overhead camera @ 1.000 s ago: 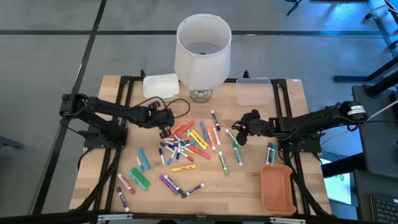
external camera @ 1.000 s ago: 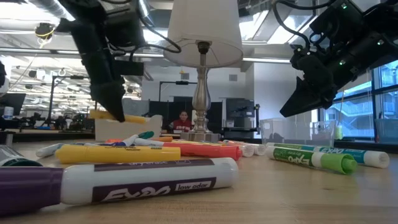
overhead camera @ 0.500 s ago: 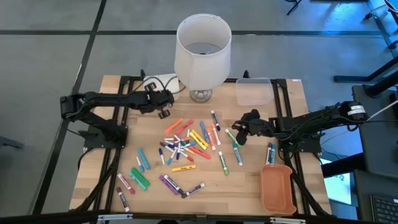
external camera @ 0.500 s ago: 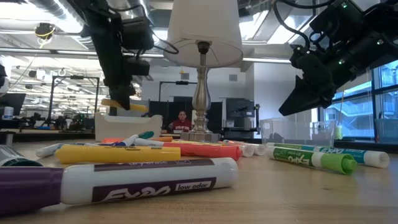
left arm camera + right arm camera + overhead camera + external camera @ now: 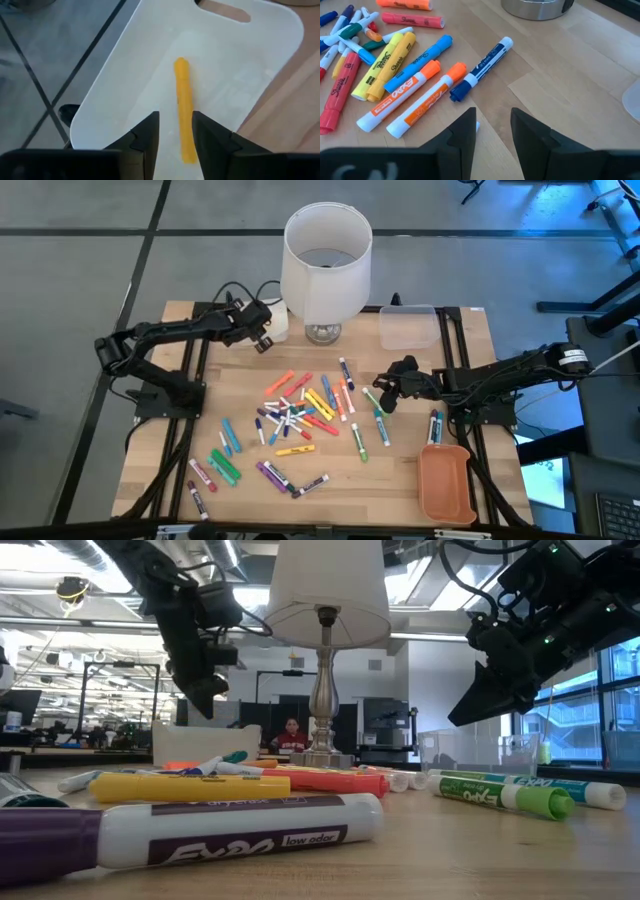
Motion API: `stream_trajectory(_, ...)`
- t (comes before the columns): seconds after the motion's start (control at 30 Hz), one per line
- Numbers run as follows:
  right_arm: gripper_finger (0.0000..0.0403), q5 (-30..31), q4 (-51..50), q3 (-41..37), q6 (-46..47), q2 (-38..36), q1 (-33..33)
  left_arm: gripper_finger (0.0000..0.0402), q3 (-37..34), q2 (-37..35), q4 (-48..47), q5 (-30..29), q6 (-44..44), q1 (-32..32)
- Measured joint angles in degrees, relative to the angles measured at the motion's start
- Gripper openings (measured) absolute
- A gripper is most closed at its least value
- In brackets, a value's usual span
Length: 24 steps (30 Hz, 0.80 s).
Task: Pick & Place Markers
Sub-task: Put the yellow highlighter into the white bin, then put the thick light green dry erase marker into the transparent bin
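Dozens of markers [image 5: 300,412] are lying scattered across the middle of the wooden desk [image 5: 400,480], well apart from the white tray [image 5: 150,60] at the desk's far left corner beside the lamp [image 5: 325,265]. One yellow marker [image 5: 184,107] is lying flat inside that tray, and the left pincer [image 5: 262,340] is hovering just above it with its two dark fingers [image 5: 145,135] standing apart on either side of the marker, released and gripping nothing. The right pincer [image 5: 385,392] is hanging over the right edge of the marker pile, its fingers [image 5: 462,132] parted with only bare wood showing between them, holding nothing; just ahead of it a blue-capped white marker [image 5: 482,67] is lying next to two orange-and-white ones [image 5: 425,97]. Near the desk's right front corner an orange bin [image 5: 445,483] is sitting, and a clear container [image 5: 407,328] is resting at the far right.
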Motion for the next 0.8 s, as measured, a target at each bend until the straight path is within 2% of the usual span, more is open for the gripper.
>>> stream_trajectory(0.17, 0.0123, 0.0, 0.0, 0.0, -0.1, 0.0, 0.0, 0.0123, 0.0, 0.0, -0.1, -0.7, -0.5, 0.6)
stream_trajectory(0.37, 0.0123, -0.7, -1.8, 0.0, -0.2, 0.0, 0.0, 0.0124, -0.1, -0.2, -1.9, 0.7, -6.9, -2.2)
stream_trajectory(0.5, 0.0123, -6.2, -2.6, 0.0, 0.6, 0.0, -1.0, 0.0121, -0.1, -0.2, -4.2, 0.2, -11.1, -7.0)
stream_trajectory(0.6, 0.0123, -10.7, -3.5, 1.0, 2.1, 1.3, -2.3, 0.0117, -0.1, -0.2, -4.6, -2.2, -14.9, -11.7)
stream_trajectory(0.8, 0.0123, -13.1, -5.2, 5.5, 4.3, 9.2, -1.6, 0.0114, -0.1, -0.2, -1.6, -5.6, -20.7, -21.3)
